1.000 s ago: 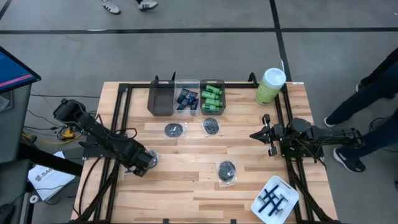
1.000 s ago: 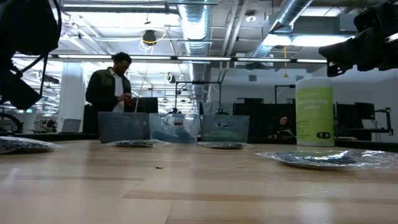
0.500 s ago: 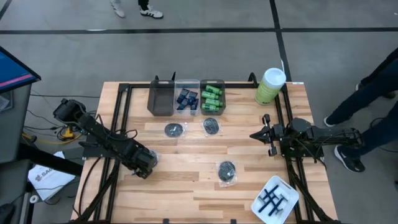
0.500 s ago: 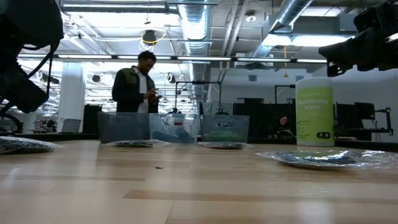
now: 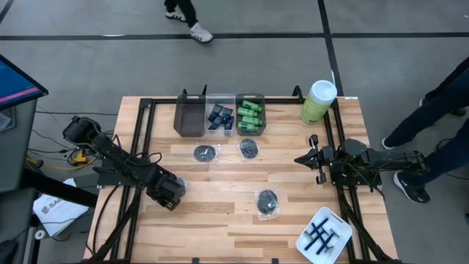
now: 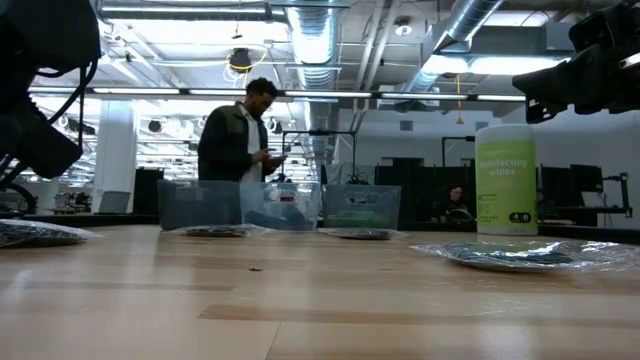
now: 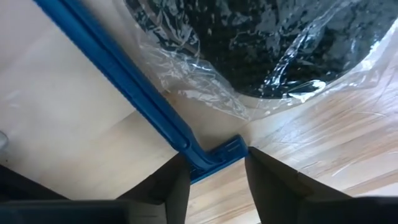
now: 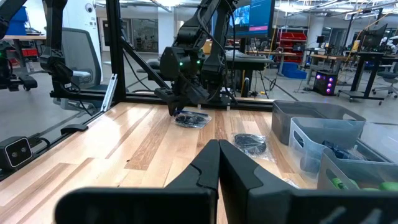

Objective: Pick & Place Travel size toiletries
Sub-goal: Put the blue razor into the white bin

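A thin blue razor (image 7: 134, 90) lies flat on the wood beside a round dark crinkly packet (image 7: 273, 43) in clear wrap, near the table's left edge. My left gripper (image 7: 216, 163) points down over them (image 5: 173, 192), its fingers part open around the razor's head. My right gripper (image 5: 314, 158) waits shut and level at the right edge, and its shut fingers (image 8: 219, 155) show in its own wrist view. Three more dark packets (image 5: 205, 152) (image 5: 249, 149) (image 5: 267, 201) rest on the table. Navy tubes (image 5: 220, 116) and green bottles (image 5: 250, 116) fill two far bins. My left gripper has the razor's head (image 7: 219, 154) between its two fingers, one fingertip (image 7: 171, 186) at each end of the head. The fingers come from above, pointing steeply down. The razor lies on the table, its handle running away past the packet's wrap.
A dark grey bin (image 5: 190, 116) stands left of the two filled bins. A tall green canister (image 5: 318, 101) is at the far right corner. A white tray (image 5: 331, 246) with razors sits at the near right corner. A person (image 6: 245, 140) stands beyond the far edge.
My left gripper has tipped a little more steeply downward over the packet at the left edge, moving a little to the right. The person behind the table has walked toward the right.
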Available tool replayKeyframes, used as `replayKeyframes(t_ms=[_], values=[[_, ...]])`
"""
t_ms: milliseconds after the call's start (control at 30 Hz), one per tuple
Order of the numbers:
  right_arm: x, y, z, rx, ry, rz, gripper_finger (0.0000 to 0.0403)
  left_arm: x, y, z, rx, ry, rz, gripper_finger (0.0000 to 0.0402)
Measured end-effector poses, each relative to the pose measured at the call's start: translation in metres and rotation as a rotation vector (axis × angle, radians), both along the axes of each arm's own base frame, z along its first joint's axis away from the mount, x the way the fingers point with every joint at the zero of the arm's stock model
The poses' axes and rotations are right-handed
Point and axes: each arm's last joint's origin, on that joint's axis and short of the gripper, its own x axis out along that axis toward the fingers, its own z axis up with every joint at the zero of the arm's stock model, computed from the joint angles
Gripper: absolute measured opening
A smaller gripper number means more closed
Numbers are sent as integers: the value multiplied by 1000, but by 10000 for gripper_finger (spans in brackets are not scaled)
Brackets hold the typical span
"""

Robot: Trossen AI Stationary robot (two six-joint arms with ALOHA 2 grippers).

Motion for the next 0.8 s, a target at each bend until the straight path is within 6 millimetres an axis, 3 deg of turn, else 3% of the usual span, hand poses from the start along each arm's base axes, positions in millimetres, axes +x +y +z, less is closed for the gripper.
replayKeyframes(t_ms=[233,633,800], values=[[0,0,0,0,0,-1,0,3,-1,4,-10,-66,3,112],[0,0,0,0,0,0,0,-2,3,30,-56,-233,12,65],[0,0,0,0,0,0,0,4,-2,46,-158,-456,-172,66]])
